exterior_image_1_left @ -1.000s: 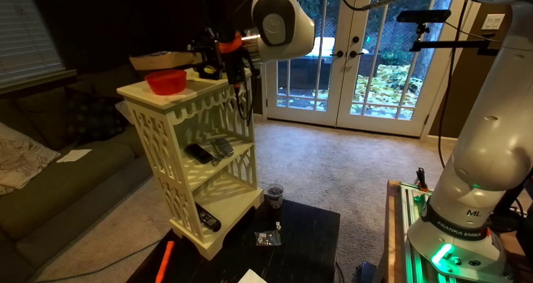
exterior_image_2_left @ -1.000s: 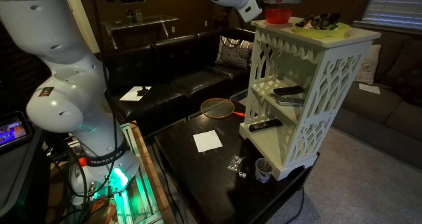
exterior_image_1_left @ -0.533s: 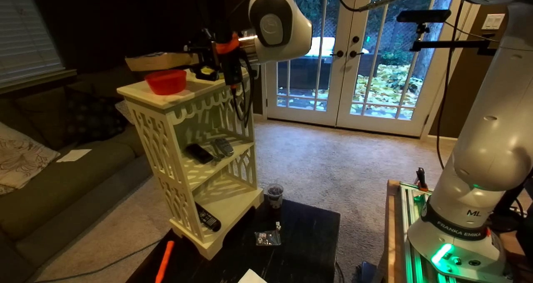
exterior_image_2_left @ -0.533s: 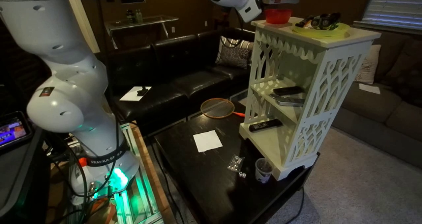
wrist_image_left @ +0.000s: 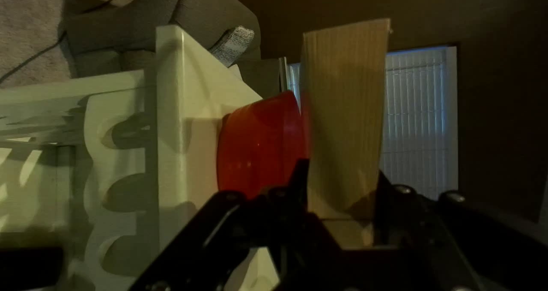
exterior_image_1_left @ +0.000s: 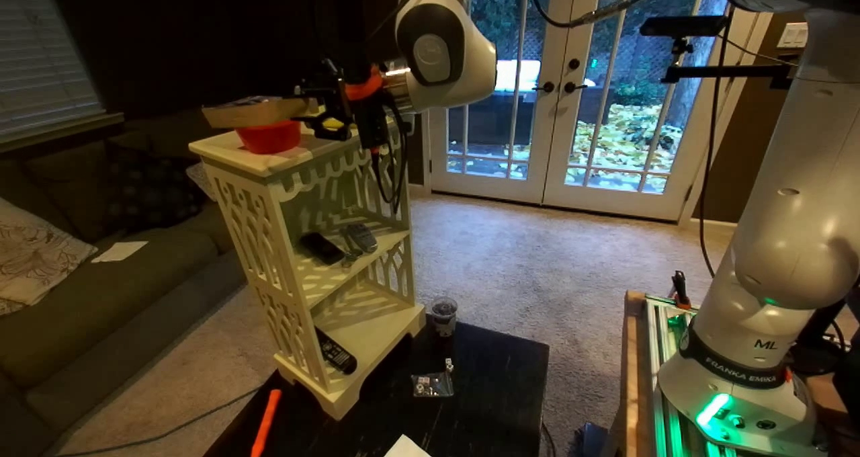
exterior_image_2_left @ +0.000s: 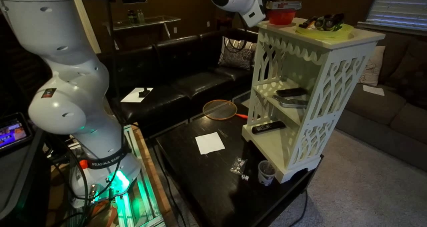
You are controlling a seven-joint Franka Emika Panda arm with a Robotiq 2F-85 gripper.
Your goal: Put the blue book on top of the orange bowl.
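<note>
Although the blue book (wrist_image_left: 346, 120) is held directly above the orange bowl (wrist_image_left: 257, 141), whether the rim is touched by its underside cannot be told. The book is held nearly level, and in an exterior view the rim is hidden by it and overreached on both sides. In the wrist view, its near end is clamped in the gripper (wrist_image_left: 341, 171), a jaw being set against each face.

The bowl is stood upright on the top (exterior_image_1_left: 218, 146) of the cream shelf unit (exterior_image_2_left: 362, 36), near a corner, and between its base and the front edge a strip of surface can be seen. By a short gap it is separated from a yellow-green plate (exterior_image_2_left: 320, 35), on which dark goggle-like gear (exterior_image_2_left: 328, 21) is piled. In an exterior view, part of the front edge is hidden behind the gripper.

Lower down, a black phone-like device (exterior_image_1_left: 321, 247) and a grey handset (exterior_image_1_left: 361, 237) are laid just beside each other on the middle shelf (exterior_image_1_left: 316, 279); a remote (exterior_image_1_left: 339, 357) is placed on the bottom shelf (exterior_image_1_left: 369, 312), near a side wall. The unit is stood close to the edge of a black table (exterior_image_2_left: 200, 177). Just beside its foot a cup (exterior_image_2_left: 267, 173) is set, with a small clear bag (exterior_image_2_left: 238, 166) near the cup and, farther off, white paper (exterior_image_2_left: 210, 143) and a racket (exterior_image_2_left: 220, 109).
</note>
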